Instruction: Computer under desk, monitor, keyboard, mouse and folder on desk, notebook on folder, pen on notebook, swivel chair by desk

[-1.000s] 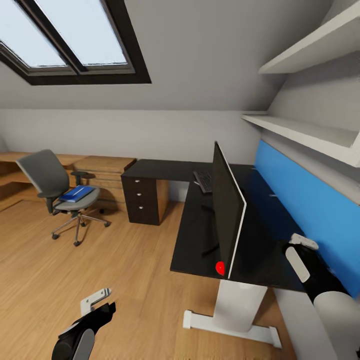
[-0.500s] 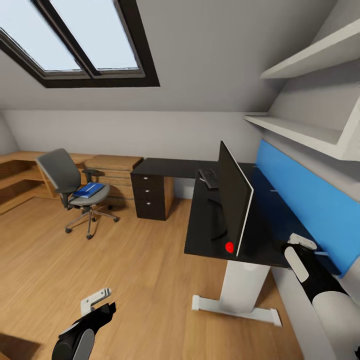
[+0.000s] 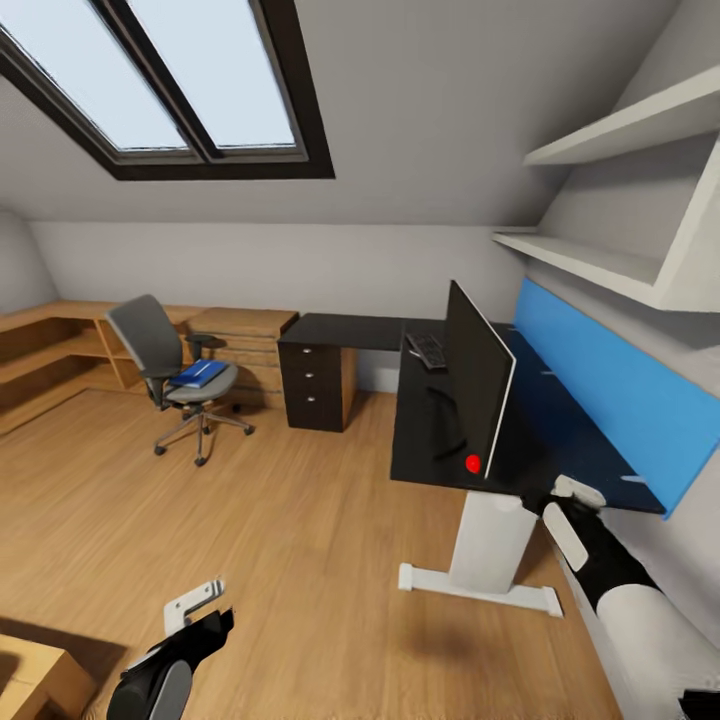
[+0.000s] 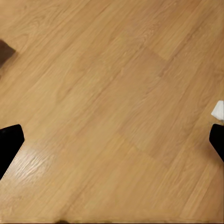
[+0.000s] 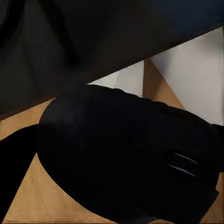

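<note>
Mouse, dark oval, clamped in right jaws; left jaws apart over floor

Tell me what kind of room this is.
Likely an attic bedroom used as a home office: a skylight in the sloped ceiling, a black desk with a monitor, and a swivel chair.

Bright skylight daylight, soft shadows

Black desk with monitor and keyboard on top.
</note>
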### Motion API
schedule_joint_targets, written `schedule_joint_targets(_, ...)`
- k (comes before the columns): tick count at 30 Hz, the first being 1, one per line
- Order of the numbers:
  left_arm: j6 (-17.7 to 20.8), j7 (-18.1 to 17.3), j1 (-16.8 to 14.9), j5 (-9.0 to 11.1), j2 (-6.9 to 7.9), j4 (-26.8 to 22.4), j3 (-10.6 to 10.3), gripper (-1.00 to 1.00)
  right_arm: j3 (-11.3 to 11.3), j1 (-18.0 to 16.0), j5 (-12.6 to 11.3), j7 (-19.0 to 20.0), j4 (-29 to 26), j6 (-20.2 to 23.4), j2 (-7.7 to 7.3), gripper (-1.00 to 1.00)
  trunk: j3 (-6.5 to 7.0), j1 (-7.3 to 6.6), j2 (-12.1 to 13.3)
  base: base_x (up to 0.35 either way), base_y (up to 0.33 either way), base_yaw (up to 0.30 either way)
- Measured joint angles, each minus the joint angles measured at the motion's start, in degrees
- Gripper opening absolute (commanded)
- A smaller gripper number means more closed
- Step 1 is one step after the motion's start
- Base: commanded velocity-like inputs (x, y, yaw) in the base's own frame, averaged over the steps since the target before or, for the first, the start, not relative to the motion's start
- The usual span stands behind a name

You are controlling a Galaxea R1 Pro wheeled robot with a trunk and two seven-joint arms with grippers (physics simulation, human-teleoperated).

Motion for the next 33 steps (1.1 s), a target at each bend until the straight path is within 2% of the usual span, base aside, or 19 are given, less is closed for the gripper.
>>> schedule_joint_targets(3, -0.10, 0.03, 0.00, -0.01, -0.03, 1.41, -0.74, 1.00, 0.01, 0.00, 1.82, -0.03, 1.33, -2.65, 1.37, -1.00, 0.54, -0.66, 1.20, -0.286, 0.179, 0.000)
schedule_joint_targets(6, -0.21, 0.12, 0.00, 0.00, -0.05, 2.41, -2.90, 1.00, 0.13, 0.02, 3.36, -0.02, 3.66, -5.18, 3.17, -1.00, 0.54, -0.69, 1.22, -0.116, 0.072, 0.000)
schedule_joint_targets(9, -0.29, 0.16, 0.02, -0.13, -0.05, 2.60, -3.62, 1.00, 1.17, 0.00, 4.57, -0.06, 6.56, -8.64, 4.67, -1.00, 0.54, -0.70, 1.22, -0.030, 0.019, 0.000)
schedule_joint_targets(12, -0.32, 0.17, 0.03, -0.26, -0.03, 2.66, -3.85, 1.00, 3.09, 0.00, 5.52, -0.11, 8.89, -12.37, 6.89, -1.00, 0.54, -0.70, 1.22, -0.010, 0.006, 0.000)
schedule_joint_targets(14, -0.33, 0.13, 0.02, -0.80, 0.01, 2.87, -3.91, 1.00, 3.83, 0.00, 5.94, -0.08, 10.97, -13.91, 8.21, -1.00, 0.54, -0.70, 1.22, -0.004, 0.003, 0.000)
schedule_joint_targets(18, -0.46, 0.04, 0.01, -3.97, 0.00, 5.06, -3.99, 1.00, 4.92, 0.01, 7.02, 0.04, 17.78, -17.41, 10.39, -1.00, 0.54, -0.70, 1.22, -0.006, 0.009, 0.000)
schedule_joint_targets(19, -0.92, 0.04, 0.29, -5.82, -0.03, 5.93, -4.05, 1.00, 5.76, 0.04, 8.62, 0.10, 22.12, -20.45, 11.84, -1.00, 0.53, -0.70, 1.22, -0.051, 0.114, 0.000)
schedule_joint_targets(20, -1.83, 0.02, 0.91, -6.82, -0.06, 6.47, -4.09, 1.00, 6.50, 0.08, 10.64, 0.05, 25.56, -23.39, 12.96, -1.00, 0.53, -0.69, 1.22, -0.073, 0.186, 0.000)
schedule_joint_targets(22, -5.29, -0.02, 2.43, -7.87, -0.16, 8.19, -4.30, 1.00, 7.36, 0.13, 14.76, 0.03, 32.79, -30.76, 14.94, -1.00, 0.53, -0.69, 1.22, -0.093, 0.251, 0.000)
schedule_joint_targets(23, -9.43, -0.05, 3.18, -8.18, -0.20, 10.43, -4.89, 1.00, 7.68, 0.36, 17.32, 0.00, 36.48, -35.66, 16.16, -1.00, 0.52, -0.69, 1.22, -0.102, 0.279, 0.000)
schedule_joint_targets(24, -11.18, -0.10, 3.39, -8.29, -0.22, 11.43, -5.24, 1.00, 7.84, 0.66, 18.04, -0.01, 37.29, -37.08, 16.57, -1.00, 0.54, -0.69, 1.22, -0.106, 0.292, 0.000)
schedule_joint_targets(26, -17.95, -0.14, 3.81, -8.48, -0.20, 15.38, -7.30, 1.00, 7.75, 3.30, 19.26, -0.04, 38.99, -40.30, 17.38, -1.00, 0.52, -0.69, 1.22, -0.094, 0.305, 0.000)
schedule_joint_targets(27, -23.29, -0.01, 3.99, -8.49, -0.16, 19.56, -9.36, 1.00, 8.05, 6.25, 19.90, -0.07, 39.64, -41.57, 17.72, -1.00, 0.53, -0.69, 1.22, -0.051, 0.317, 0.000)
schedule_joint_targets(30, -26.33, 0.06, 4.06, -8.58, -0.25, 23.66, -12.42, 1.00, 8.08, 8.37, 20.10, -0.02, 39.98, -42.22, 17.89, -1.00, 0.54, -0.70, 1.22, -0.021, 0.326, 0.000)
schedule_joint_targets(31, -28.39, -0.05, 4.11, -8.46, -0.09, 30.46, -18.95, 1.00, 7.95, 10.02, 20.12, 1.10, 40.15, -44.68, 18.07, -1.00, 0.52, -0.70, 1.22, -0.002, 0.334, 0.000)
schedule_joint_targets(32, -29.09, -0.08, 4.11, -8.54, -0.05, 32.45, -20.17, 1.00, 8.14, 10.47, 20.26, 1.79, 40.14, -45.77, 18.10, -1.00, 0.53, -0.70, 1.22, -0.002, 0.334, 0.000)
schedule_joint_targets(33, -29.38, -0.10, 4.10, -8.59, -0.07, 32.92, -20.43, 1.00, 8.14, 10.62, 20.30, 2.18, 40.15, -46.26, 18.11, -1.00, 0.54, -0.70, 1.22, 0.017, 0.334, 0.000)
